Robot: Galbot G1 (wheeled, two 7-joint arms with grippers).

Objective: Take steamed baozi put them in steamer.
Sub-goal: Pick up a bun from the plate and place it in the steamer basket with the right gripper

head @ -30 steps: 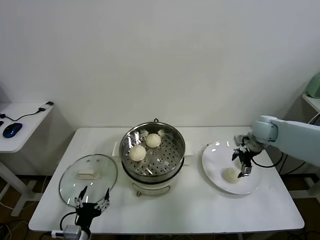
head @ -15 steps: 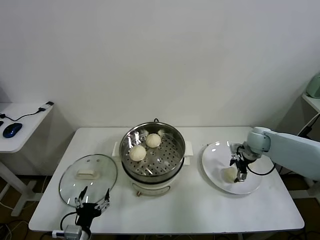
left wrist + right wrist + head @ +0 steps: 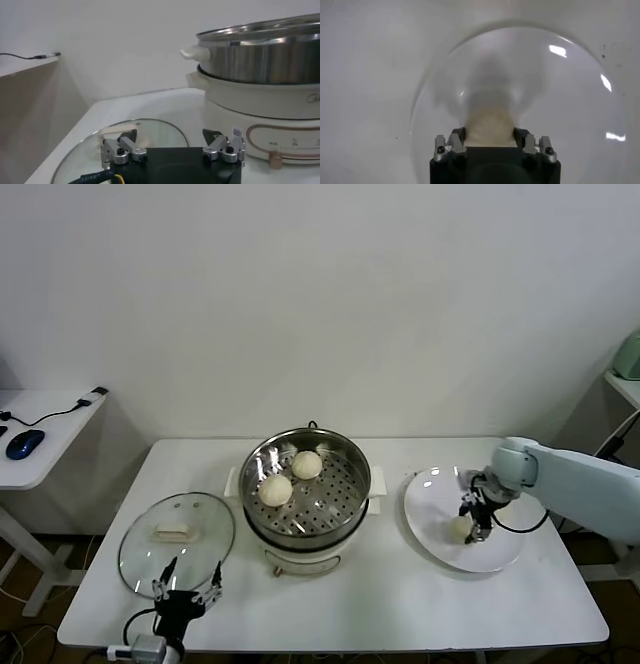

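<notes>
The steel steamer [image 3: 300, 542] stands mid-table with two cream baozi [image 3: 275, 489] [image 3: 307, 465] on its perforated tray. A third baozi [image 3: 460, 527] lies on the white plate [image 3: 430, 504] at the right. My right gripper [image 3: 470, 527] is down on the plate, its fingers closed against that bun's sides. The right wrist view shows the bun [image 3: 489, 125] gripped between the fingers [image 3: 456, 142] over the plate [image 3: 560, 100]. A fourth bun is not in view. My left gripper [image 3: 185, 596] is open and idle at the front left edge.
The glass lid [image 3: 175, 539] with a white handle lies flat left of the steamer, just beyond the left gripper [image 3: 170, 142]. The left wrist view shows the lid [image 3: 155, 131] and the steamer's side [image 3: 260, 60]. A side desk with a mouse [image 3: 24, 443] stands far left.
My right gripper has come down and slightly left onto the plate, and its fingers now hold the bun. The left arm has barely moved.
</notes>
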